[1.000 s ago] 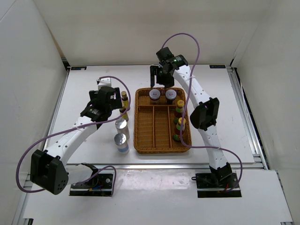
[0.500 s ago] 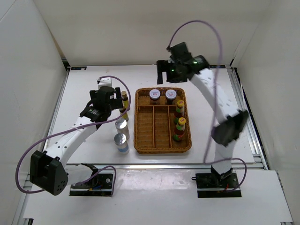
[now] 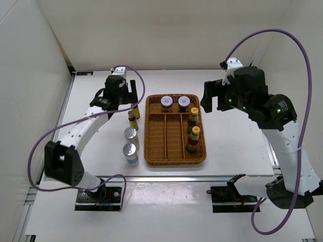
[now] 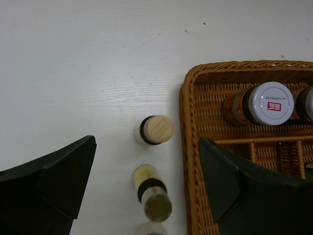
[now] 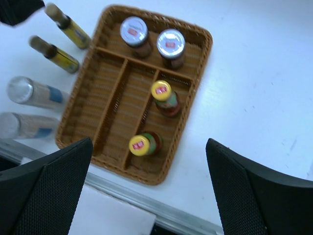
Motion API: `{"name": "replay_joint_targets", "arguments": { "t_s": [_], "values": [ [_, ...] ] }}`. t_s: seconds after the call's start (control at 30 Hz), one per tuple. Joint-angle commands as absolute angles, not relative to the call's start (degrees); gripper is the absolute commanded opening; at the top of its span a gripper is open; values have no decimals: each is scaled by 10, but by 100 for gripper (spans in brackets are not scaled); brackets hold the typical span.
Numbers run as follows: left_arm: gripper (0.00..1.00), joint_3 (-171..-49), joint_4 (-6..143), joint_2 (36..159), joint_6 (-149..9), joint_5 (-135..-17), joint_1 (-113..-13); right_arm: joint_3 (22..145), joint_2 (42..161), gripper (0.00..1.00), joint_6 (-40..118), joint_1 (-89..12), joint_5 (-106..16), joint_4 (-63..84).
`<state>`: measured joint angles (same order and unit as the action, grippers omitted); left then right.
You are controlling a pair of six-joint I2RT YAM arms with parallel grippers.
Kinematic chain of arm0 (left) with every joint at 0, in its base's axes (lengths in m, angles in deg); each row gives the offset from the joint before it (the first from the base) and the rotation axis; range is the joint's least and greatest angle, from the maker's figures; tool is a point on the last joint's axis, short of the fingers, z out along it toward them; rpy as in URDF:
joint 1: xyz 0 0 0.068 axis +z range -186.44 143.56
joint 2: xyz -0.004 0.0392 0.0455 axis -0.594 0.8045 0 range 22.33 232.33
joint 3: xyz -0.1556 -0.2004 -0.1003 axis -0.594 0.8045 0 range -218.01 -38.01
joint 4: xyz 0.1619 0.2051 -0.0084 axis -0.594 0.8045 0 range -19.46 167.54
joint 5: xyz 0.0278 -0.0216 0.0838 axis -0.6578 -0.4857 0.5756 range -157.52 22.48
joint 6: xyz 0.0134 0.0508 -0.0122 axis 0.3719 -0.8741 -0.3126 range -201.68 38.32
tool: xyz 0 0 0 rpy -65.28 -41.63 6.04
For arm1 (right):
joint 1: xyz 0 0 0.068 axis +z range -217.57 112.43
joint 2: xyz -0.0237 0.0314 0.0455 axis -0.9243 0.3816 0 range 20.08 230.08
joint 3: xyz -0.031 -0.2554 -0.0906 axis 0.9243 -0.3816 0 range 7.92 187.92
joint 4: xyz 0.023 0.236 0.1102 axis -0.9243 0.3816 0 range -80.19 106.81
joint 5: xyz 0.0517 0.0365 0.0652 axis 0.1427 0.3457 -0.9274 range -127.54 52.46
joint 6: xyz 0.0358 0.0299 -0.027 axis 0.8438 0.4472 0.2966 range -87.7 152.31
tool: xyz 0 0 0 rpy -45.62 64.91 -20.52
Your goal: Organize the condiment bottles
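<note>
Both grippers' jaws gape wide, holding nothing. Left gripper (image 3: 132,92) hovers over 2 small dark bottles (image 4: 155,130) on the counter (image 3: 232,141), beside 2 silver-topped cylinders (image 3: 131,136). In the wicker tray (image 3: 174,160): 2 white-lidded jars (image 3: 167,102) at the far end, 2 red sauce bottles (image 3: 193,117) in the right lane. Right gripper (image 3: 214,101) hangs right of it.

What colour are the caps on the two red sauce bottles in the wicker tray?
Yellow caps, each with a small red mark on top; the right wrist view shows them best.

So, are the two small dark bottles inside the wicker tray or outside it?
Outside. Both small dark bottles stand upright on the table, just left of the wicker tray.
</note>
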<state>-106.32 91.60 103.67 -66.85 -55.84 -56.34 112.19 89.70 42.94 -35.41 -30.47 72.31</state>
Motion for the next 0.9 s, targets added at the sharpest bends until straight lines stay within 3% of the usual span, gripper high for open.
{"name": "replay_joint_targets", "arguments": {
  "t_s": [0.0, 0.27, 0.6, 0.73, 0.8, 0.87],
  "values": [
    [96, -1116, 921, 1092, -687, -636, -562, 1129, 893, 99, 396, -355, -256, 769],
    [92, -1150, 931, 1181, -697, -630, -557, 1175, 870, 99, 377, -355, -190, 828],
    [72, -1116, 900, 1187, -696, -607, -546, 1155, 846, 99, 389, -355, -195, 828],
    [51, -1116, 894, 1187, -690, -601, -546, 1166, 856, 99, 389, -355, -200, 828],
    [46, -1116, 894, 1181, -690, -582, -546, 1173, 862, 99, 389, -355, -206, 828],
    [36, -1116, 894, 1165, -690, -560, -546, 1179, 862, 99, 389, -355, -206, 828]
  ]
}}
